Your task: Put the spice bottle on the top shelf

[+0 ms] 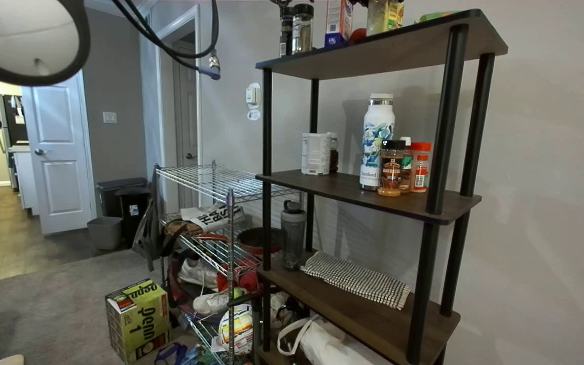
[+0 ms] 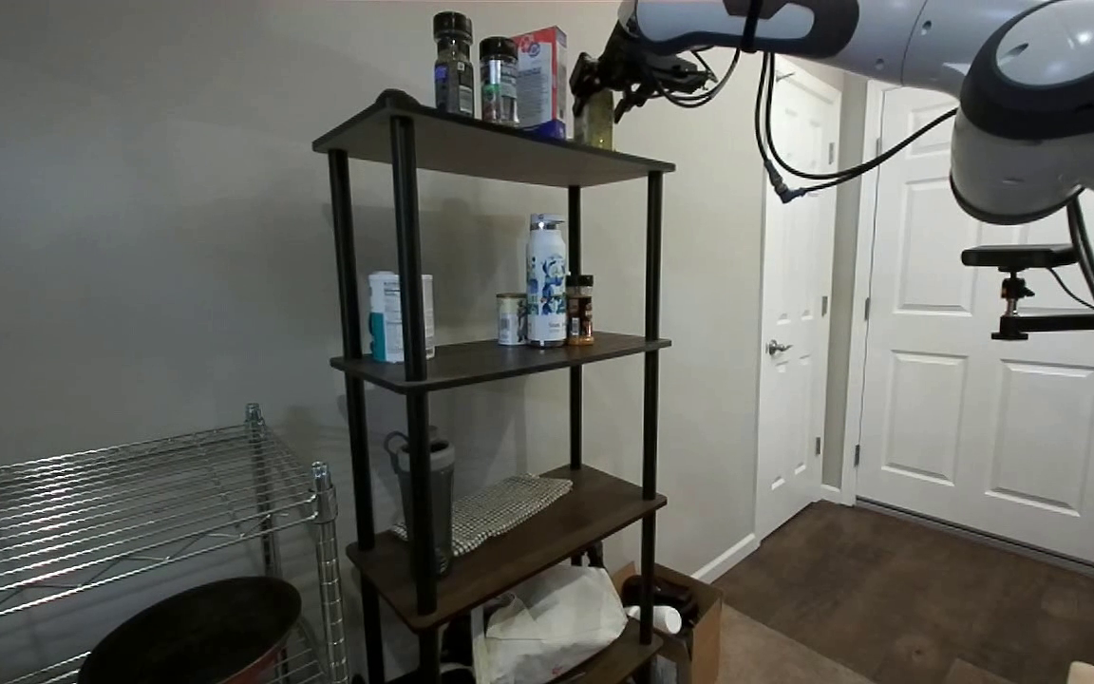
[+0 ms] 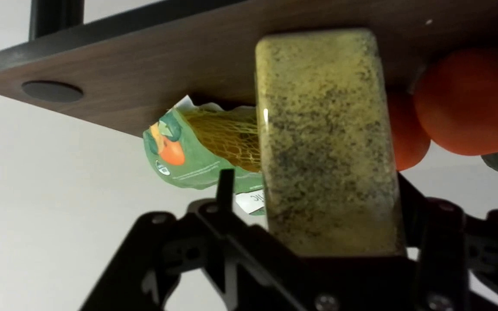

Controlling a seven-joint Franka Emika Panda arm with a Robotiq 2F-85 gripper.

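Observation:
The spice bottle (image 3: 327, 142), yellowish with dark specks, stands upright on the dark brown top shelf (image 3: 145, 73), which runs across the upper part of the upside-down wrist view. My gripper (image 3: 314, 177) is open around it. There is a visible gap between one finger (image 3: 226, 190) and the bottle's side; the opposite finger is close to the glass, and whether it touches I cannot tell. In an exterior view the gripper (image 2: 606, 93) reaches over the shelf's end, with the spice bottle (image 2: 594, 122) between its fingers. The bottle's cap is hidden by the gripper.
Red tomatoes (image 3: 469, 103) sit close beside the bottle. Past it lies a green net bag (image 3: 201, 155). A red-and-white box (image 2: 539, 81) and two black-capped jars (image 2: 498, 81) share the board. Lower down, a white flask (image 2: 546, 280) stands among other bottles.

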